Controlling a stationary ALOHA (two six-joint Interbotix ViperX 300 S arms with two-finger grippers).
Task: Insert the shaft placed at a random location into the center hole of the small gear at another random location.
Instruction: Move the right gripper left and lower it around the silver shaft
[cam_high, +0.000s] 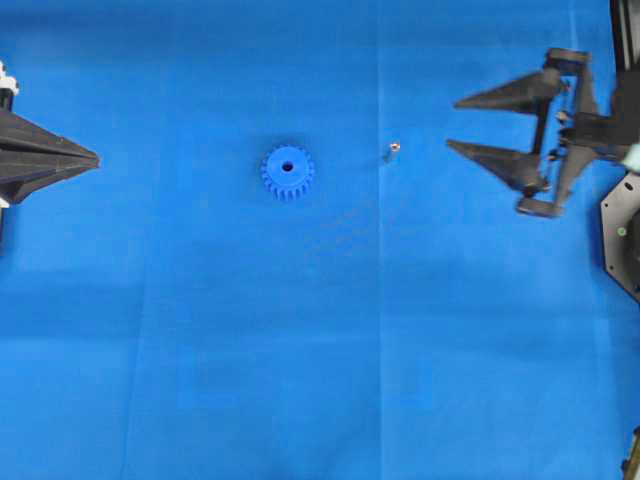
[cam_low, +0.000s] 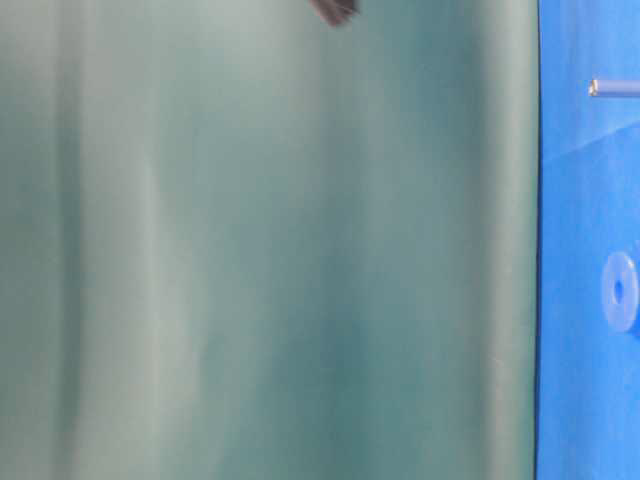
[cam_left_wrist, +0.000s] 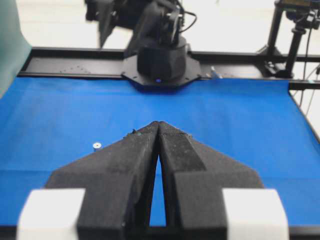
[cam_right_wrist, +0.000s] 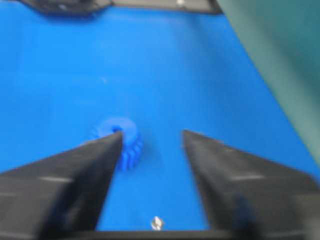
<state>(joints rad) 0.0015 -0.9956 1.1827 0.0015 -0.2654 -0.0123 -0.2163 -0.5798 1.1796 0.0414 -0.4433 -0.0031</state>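
Silvery shaft (cam_high: 392, 150) lies untouched right of the small gear (cam_high: 288, 172); wide-spread right hand (cam_high: 452, 125) must descend and pinch it

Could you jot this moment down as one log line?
shaft: loose on cloth | small gear: empty | right fingers: open near shaft | left fingers: shut

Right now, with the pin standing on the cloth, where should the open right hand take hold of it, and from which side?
Probably from the right side, with the hand held level, near the top of the pin. It stands upright beside the gear, apart from it, so one finger can pass on each side. The right hand is already open and empty.
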